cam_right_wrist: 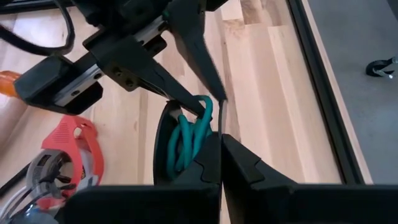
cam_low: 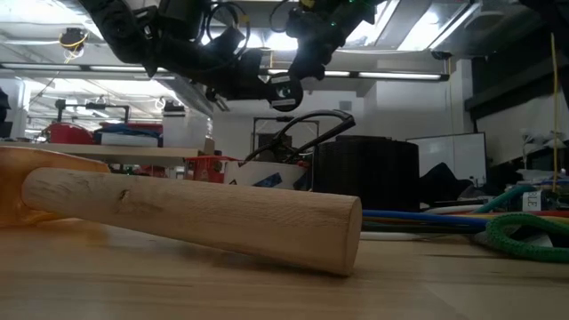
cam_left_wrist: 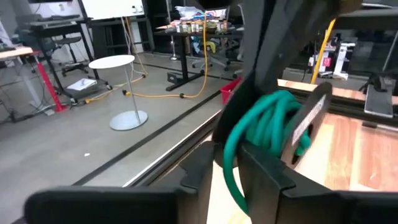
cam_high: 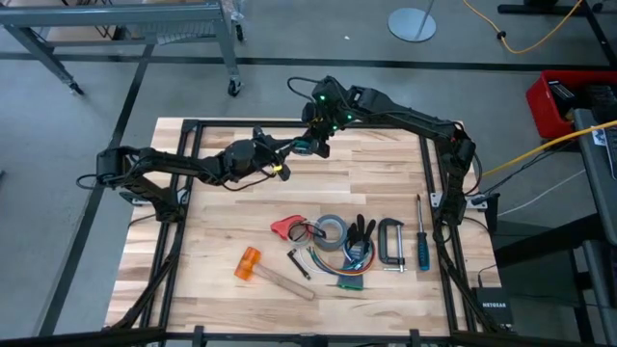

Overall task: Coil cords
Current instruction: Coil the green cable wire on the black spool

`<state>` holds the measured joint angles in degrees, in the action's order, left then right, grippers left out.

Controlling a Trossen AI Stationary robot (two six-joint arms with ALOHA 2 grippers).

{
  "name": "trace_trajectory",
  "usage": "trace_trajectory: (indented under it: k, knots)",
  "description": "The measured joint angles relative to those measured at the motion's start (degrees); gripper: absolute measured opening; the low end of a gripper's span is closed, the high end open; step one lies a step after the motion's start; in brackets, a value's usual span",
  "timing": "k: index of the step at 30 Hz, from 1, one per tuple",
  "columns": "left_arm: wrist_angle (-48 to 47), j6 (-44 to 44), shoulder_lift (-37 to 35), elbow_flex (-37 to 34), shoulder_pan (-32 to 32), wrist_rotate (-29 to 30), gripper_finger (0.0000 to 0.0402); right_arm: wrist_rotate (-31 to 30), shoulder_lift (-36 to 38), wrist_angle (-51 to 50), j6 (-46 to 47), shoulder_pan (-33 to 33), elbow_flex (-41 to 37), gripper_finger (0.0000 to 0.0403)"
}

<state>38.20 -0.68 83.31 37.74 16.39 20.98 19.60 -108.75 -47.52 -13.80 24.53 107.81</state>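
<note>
On the high view, the near edge of the counter [cam_high: 386, 173] at about six o'clock carries the clutter: an orange-headed mallet [cam_high: 270, 272] with a wooden handle at seven o'clock, a red-handled tool [cam_high: 287, 226] beside a grey roll of tape [cam_high: 331, 229], black-handled pliers [cam_high: 362, 233], a bundle of coloured wires [cam_high: 349, 278], a steel C-clamp [cam_high: 390, 243] and a blue-handled screwdriver [cam_high: 421, 243] toward five o'clock. In the low view the mallet handle lies across the foreground and blocks much of the counter behind it.

Farther back, above the counter at about twelve o'clock, the two arms meet in the air. The right claw [cam_right_wrist: 221, 134] is pinched shut on a small coil of teal-green cord [cam_right_wrist: 188, 138] wound against a black end piece. The left claw [cam_high: 286, 157] reaches in from nine o'clock, its narrow dark fingers [cam_right_wrist: 180, 93] partly parted at the top of the coil; whether they grip it, I cannot tell.

Beyond the counter, on the floor, lie a yellow cable [cam_high: 540, 37], a round white stand base [cam_high: 413, 23] and a red bin [cam_high: 571, 96].
</note>
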Motion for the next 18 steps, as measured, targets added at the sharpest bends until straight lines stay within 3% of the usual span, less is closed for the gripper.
trace_trajectory:
  k: [9, 18]
  knots:
    - [-0.02, 0.88, 0.00, 0.00, 0.04, 0.08, 0.0109, 1.91, 0.00, -0.77, -0.70, -0.08, 0.00, 0.0001]
    - [-1.46, 0.68, 0.07, 0.00, 0.00, -0.33, 0.0114, 2.38, 0.00, -4.20, -3.60, -0.08, 0.00, 0.0001]
